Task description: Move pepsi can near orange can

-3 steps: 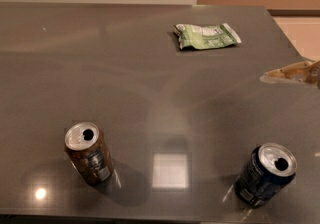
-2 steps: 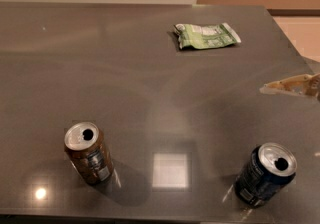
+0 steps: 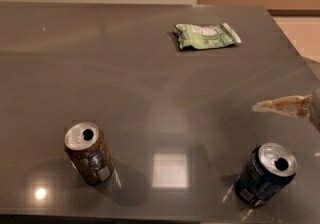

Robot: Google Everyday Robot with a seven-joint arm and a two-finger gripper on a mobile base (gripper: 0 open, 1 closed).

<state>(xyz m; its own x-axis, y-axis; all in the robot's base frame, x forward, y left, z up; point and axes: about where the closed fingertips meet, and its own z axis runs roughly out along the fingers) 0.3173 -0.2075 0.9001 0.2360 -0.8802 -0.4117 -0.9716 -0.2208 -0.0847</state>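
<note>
The pepsi can (image 3: 265, 174) is dark navy blue with an open silver top and stands upright at the front right of the grey table (image 3: 150, 78). The orange can (image 3: 89, 153) is brownish orange with a silver top and a grey-white label panel, and stands upright at the front left, far from the blue can. My gripper (image 3: 281, 104) reaches in from the right edge as a pale tapered tip, above and slightly right of the pepsi can and apart from it. It holds nothing that I can see.
A green and white snack bag (image 3: 206, 36) lies flat at the back right of the table. The table's right edge runs diagonally past the gripper, with pale floor (image 3: 300, 30) beyond. A bright light reflection (image 3: 170, 170) sits between the cans.
The gripper has come down in the frame and slightly left, closer to the pepsi can. Both cans and the snack bag have not moved.
</note>
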